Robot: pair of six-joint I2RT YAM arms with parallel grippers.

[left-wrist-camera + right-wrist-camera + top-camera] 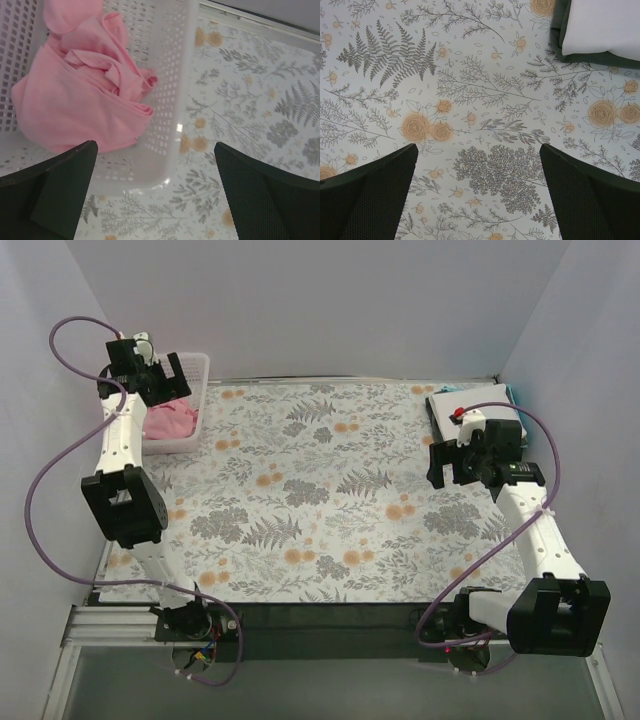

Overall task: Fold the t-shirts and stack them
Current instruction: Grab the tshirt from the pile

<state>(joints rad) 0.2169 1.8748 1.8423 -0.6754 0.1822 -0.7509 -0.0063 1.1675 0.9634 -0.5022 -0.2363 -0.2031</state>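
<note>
— Where was the pink t-shirt?

— Crumpled in a heap inside the white mesh basket, at the upper left of the top view, on the desk.

— And the left fingers?

— Spread wide apart with nothing between them, hanging over the basket's rim. In the left wrist view the shirt lay in the upper left, clear of both fingers.

— What about the other side?

— The right fingers were parted too and gripped nothing. They hung over the bare floral tablecloth.

— Were any shirts already folded?

— Yes, the folded t-shirts lay in a flat stack at the upper right of the top view, white on top with dark and teal edges showing. One corner showed at the upper right of the right wrist view.
</note>
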